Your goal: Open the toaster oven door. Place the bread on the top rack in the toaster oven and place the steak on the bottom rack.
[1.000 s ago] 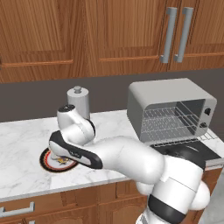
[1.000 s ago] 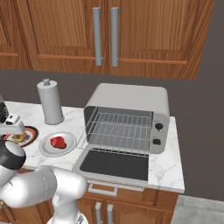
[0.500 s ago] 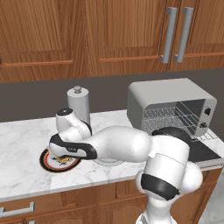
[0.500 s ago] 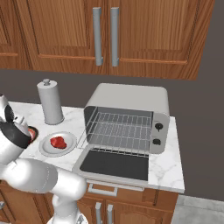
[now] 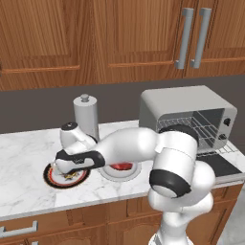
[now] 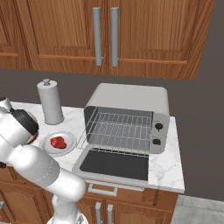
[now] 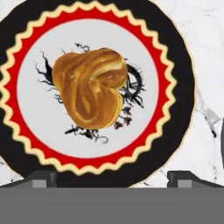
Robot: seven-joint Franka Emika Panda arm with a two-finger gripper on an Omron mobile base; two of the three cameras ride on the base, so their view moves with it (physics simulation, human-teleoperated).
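Note:
The golden-brown bread point(image 7: 90, 87) lies in the middle of a plate with a black and red rim point(image 7: 175, 87) point(image 5: 52, 178). My gripper point(image 7: 111, 180) point(image 5: 62, 168) hovers above the plate, open, off to one side of the bread, with nothing between the fingertips. The red steak point(image 6: 58, 142) point(image 5: 122, 166) rests on a small white plate point(image 6: 46, 146) next to it. The toaster oven point(image 6: 127, 98) point(image 5: 184, 103) stands at the right. Its door point(image 6: 114, 164) lies folded down flat. Inside are the top rack point(image 6: 124, 119) and the bottom rack point(image 6: 118, 139), both bare.
A grey cylindrical canister point(image 5: 86, 117) point(image 6: 50, 103) stands behind the two plates near the wall. Wooden cabinets hang above the marble counter point(image 5: 24, 153). The open door juts past the counter's front edge. My arm stretches across the white plate.
My arm has swung its elbow and forearm over to the left, and the hand has settled low over the patterned plate. Bread, steak and oven door have not moved.

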